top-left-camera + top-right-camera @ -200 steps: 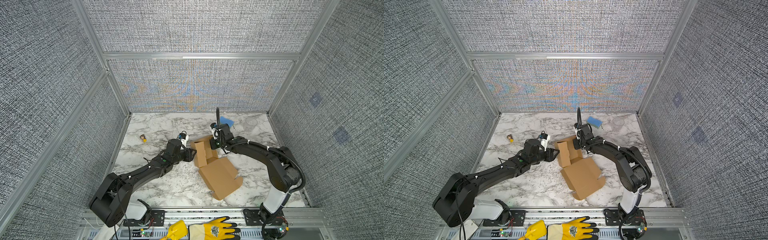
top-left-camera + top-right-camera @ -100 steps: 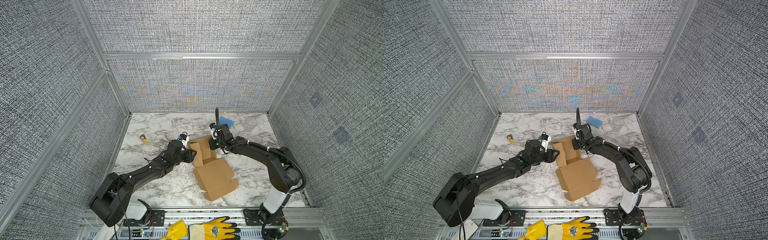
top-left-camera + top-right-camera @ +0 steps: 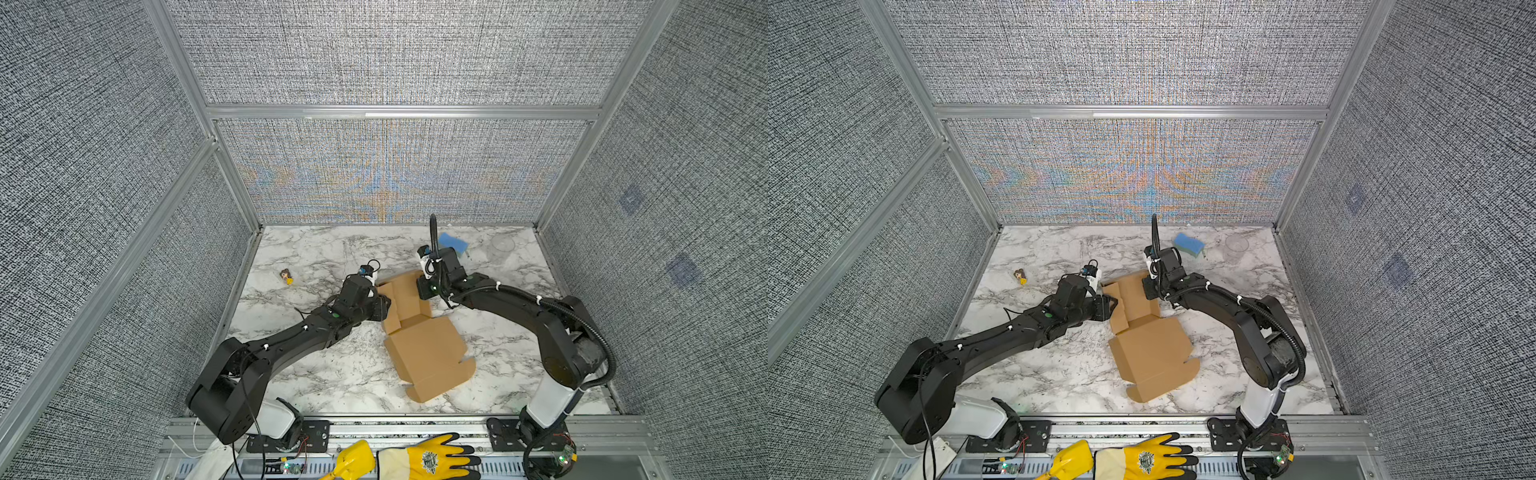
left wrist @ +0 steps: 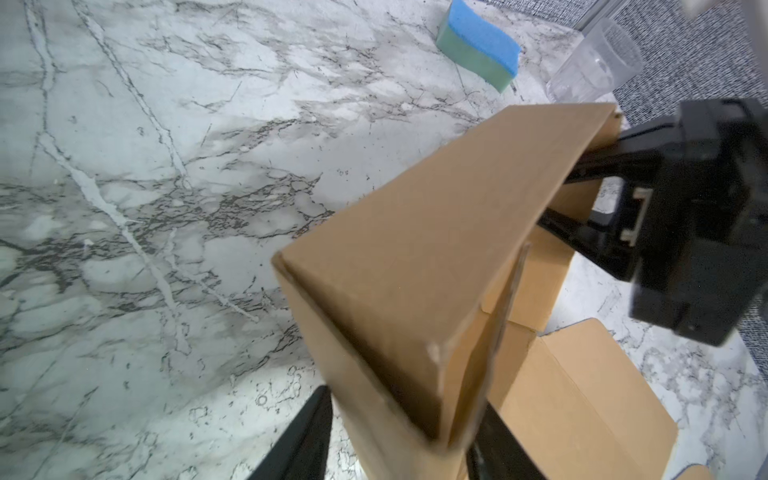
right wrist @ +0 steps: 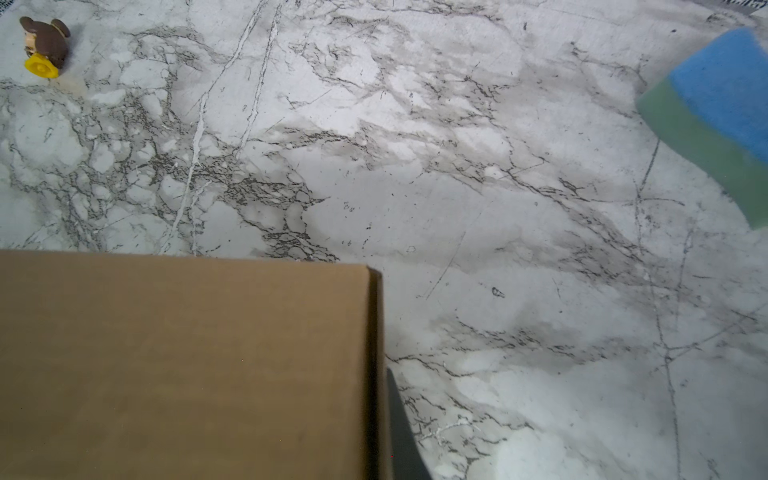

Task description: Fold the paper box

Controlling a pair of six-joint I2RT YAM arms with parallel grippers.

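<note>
The paper box [image 3: 428, 353] [image 3: 1150, 349] is brown cardboard, half folded: its lid panel lies flat toward the front and its walls stand up behind. In the left wrist view my left gripper [image 4: 403, 449] straddles a doubled side wall [image 4: 399, 291], with a black finger against each face. In both top views it sits at the box's left side [image 3: 384, 305] [image 3: 1111, 305]. My right gripper [image 3: 422, 291] [image 3: 1148, 291] [image 4: 598, 166] is shut on the far end of the raised wall. The right wrist view shows that wall [image 5: 187, 365] with one finger [image 5: 397, 415] beside its edge; the other finger is hidden.
A blue and green sponge [image 3: 453, 242] [image 4: 478, 45] [image 5: 715, 112] lies at the back, just behind the right wrist. A clear plastic cup [image 3: 503, 244] [image 4: 598, 66] stands to its right. A small toy figure [image 3: 286, 275] [image 5: 43, 45] lies back left. A yellow glove [image 3: 415, 459] rests on the front rail.
The box has shifted a little to the left, and its flat lid panel has swung with it. Both grippers have stayed at the raised walls.
</note>
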